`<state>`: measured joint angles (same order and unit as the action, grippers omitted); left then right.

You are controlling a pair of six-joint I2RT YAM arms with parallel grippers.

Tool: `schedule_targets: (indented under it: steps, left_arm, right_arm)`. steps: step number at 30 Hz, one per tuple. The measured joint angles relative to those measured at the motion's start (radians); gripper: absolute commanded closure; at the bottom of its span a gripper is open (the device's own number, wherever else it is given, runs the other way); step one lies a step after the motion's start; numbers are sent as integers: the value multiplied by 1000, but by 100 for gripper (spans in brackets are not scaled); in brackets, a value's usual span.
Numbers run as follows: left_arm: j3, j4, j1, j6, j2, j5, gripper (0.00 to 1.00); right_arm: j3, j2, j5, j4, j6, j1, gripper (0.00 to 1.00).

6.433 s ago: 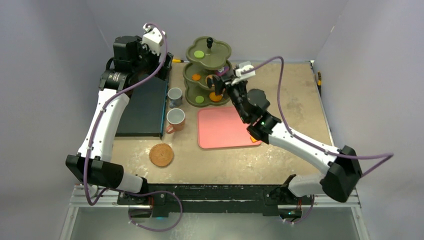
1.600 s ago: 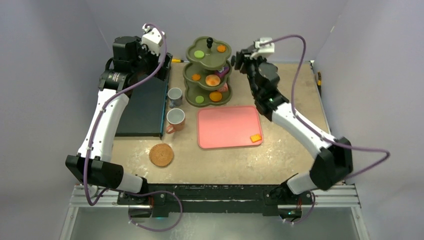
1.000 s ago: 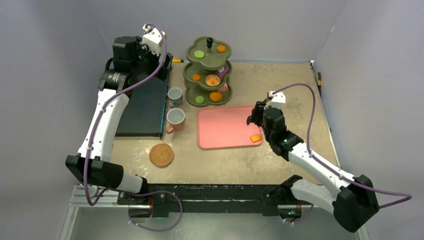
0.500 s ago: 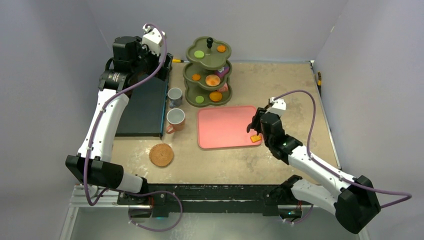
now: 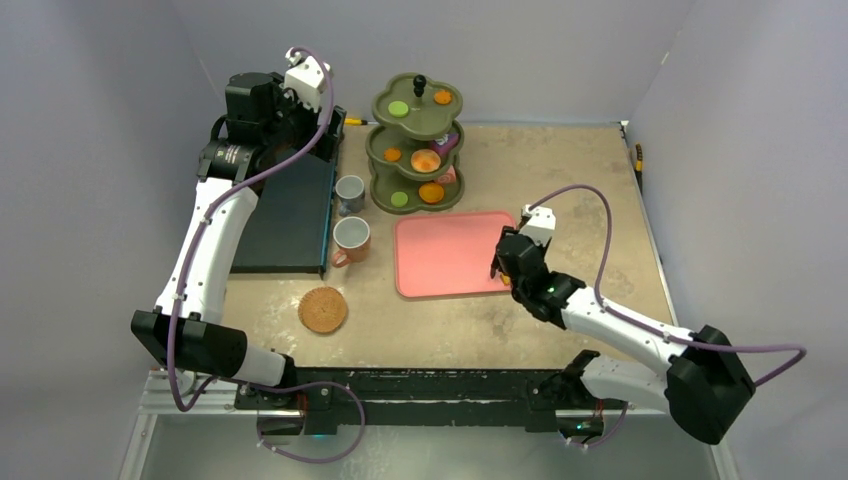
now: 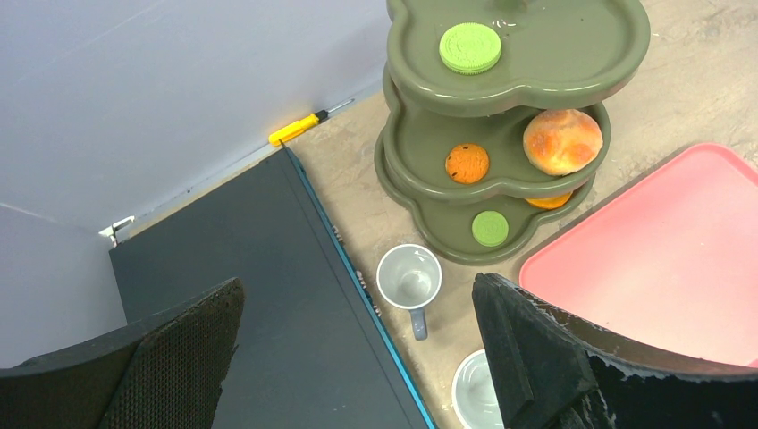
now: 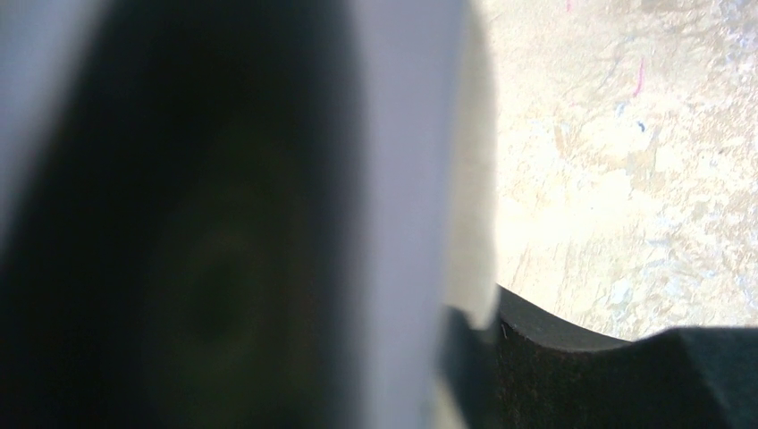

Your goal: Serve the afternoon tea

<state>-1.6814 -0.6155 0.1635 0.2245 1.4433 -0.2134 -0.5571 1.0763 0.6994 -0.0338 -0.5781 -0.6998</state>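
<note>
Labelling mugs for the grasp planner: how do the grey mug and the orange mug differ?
Size: the grey mug is smaller than the orange mug.
Colour: the grey mug is grey; the orange mug is orange outside and white inside.
Place: the grey mug stands closer to the tiered stand; the orange mug is nearer the arm bases.
Shared: both stand upright, look empty, and sit just left of the pink tray in the top view.

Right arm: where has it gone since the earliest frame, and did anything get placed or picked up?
The right gripper left the tiered stand and swung down to the near right corner of the pink tray, covering the small orange square there; whether its jaws hold it is unclear. An orange round appeared on the stand's top tier. The left gripper, grey mug and orange mug stayed put.
</note>
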Motion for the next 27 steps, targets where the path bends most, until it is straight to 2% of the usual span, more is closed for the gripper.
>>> schedule_targets:
  steps: [6, 13, 27]
  left_arm:
    - [0, -1, 0, 3, 0, 0, 1]
    - [-13, -7, 0, 4, 10, 0, 1]
    - [-34, -20, 0, 5, 10, 1, 1]
  right_arm:
    - [-21, 60, 101, 27, -77, -61, 46]
    - [-19, 67, 126, 13, -110, -73, 46]
    - [-36, 234, 121, -335, 51, -204, 45]
